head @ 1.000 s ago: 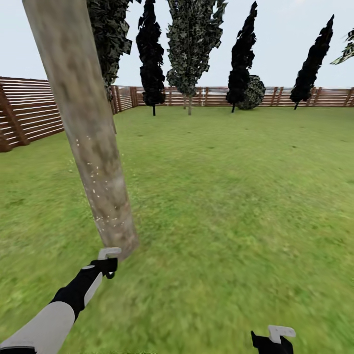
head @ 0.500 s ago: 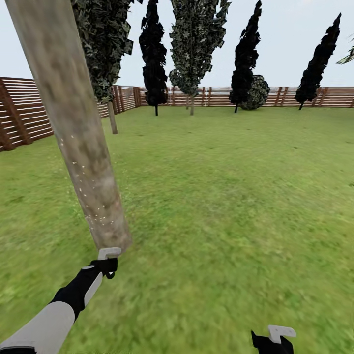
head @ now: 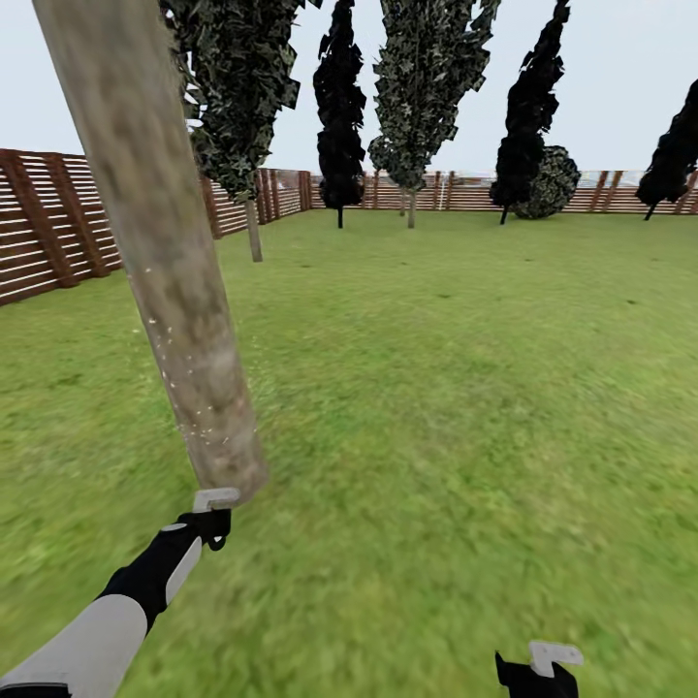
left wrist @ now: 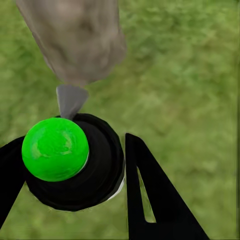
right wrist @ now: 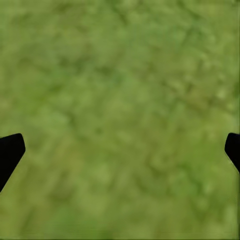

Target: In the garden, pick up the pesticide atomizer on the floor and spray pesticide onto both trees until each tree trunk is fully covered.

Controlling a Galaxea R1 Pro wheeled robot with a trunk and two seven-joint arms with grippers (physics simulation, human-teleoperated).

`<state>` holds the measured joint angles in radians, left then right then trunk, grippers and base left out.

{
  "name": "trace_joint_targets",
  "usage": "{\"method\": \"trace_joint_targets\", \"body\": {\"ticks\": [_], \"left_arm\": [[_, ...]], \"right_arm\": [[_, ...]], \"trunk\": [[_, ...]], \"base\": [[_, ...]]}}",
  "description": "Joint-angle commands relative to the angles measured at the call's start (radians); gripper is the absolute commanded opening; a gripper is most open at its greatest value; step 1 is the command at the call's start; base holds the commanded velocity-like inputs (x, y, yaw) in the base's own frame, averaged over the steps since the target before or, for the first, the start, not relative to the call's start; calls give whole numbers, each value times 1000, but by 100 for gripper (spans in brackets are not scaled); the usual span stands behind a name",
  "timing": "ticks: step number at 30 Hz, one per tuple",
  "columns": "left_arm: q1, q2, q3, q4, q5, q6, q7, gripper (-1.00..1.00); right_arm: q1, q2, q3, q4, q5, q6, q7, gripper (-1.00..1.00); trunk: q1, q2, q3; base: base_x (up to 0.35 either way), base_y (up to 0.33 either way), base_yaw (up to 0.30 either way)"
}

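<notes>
The lawn (head: 465, 407) spreads wide to a slatted fence (head: 48, 223), and 1 thick mottled trunk (head: 170, 271) leans up just ahead of the left tool (head: 208, 519). Pale specks dot its lower part, so the step in hand looks like spraying this first trunk, with the upper stretch bare of specks (coverage seems partial at best).

The left tool is clenched on the spray bottle (left wrist: 75, 160): in the left wrist view its dark fingers (left wrist: 147, 195) press both sides of the round black body with the green spot, the grey nozzle (left wrist: 70, 100) aimed at the trunk's foot straight ahead of it. The right tool (right wrist: 120, 150) is released, its 2 fingertips spread wide over bare grass.

The next move probably calls for tilting the nozzle higher up the trunk.

Against the view of 1 second ago, the whole scene has slid rightward, so the camera has turned; the arms sit in the same spots.
</notes>
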<state>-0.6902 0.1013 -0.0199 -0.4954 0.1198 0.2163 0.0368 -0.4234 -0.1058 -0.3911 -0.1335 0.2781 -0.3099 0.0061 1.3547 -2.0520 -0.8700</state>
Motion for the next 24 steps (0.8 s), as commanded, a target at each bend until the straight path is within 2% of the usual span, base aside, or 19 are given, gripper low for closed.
{"method": "trace_joint_targets", "body": {"ticks": [1,5,9,11,13,17,24], "left_arm": [[0,0,0,0,0,0,0,-100],[0,1,1,0,1,0,6,-100],[0,1,3,0,8,-7,10,-100],[0,1,4,1,6,-62,12,-100],[0,1,5,1,6,-86,14,-100],[1,0,5,1,10,-92,61,-100],[1,-2,3,1,11,-91,64,-100]], "right_arm": [[0,0,0,0,0,0,0,100],[0,0,0,0,0,0,0,100],[0,0,0,0,0,0,0,100],[0,0,0,0,1,0,0,100],[0,0,0,0,1,0,0,100],[0,0,0,0,1,0,0,100],[0,0,0,0,1,0,0,100]], "trunk": [[0,0,0],[0,0,0],[0,0,0],[0,0,0],[0,0,0],[0,0,0],[0,0,0]], "base": [[240,-185,6],[240,-184,32],[236,-180,243],[229,-177,274],[235,-177,276],[230,-183,276],[124,-250,50]]}}
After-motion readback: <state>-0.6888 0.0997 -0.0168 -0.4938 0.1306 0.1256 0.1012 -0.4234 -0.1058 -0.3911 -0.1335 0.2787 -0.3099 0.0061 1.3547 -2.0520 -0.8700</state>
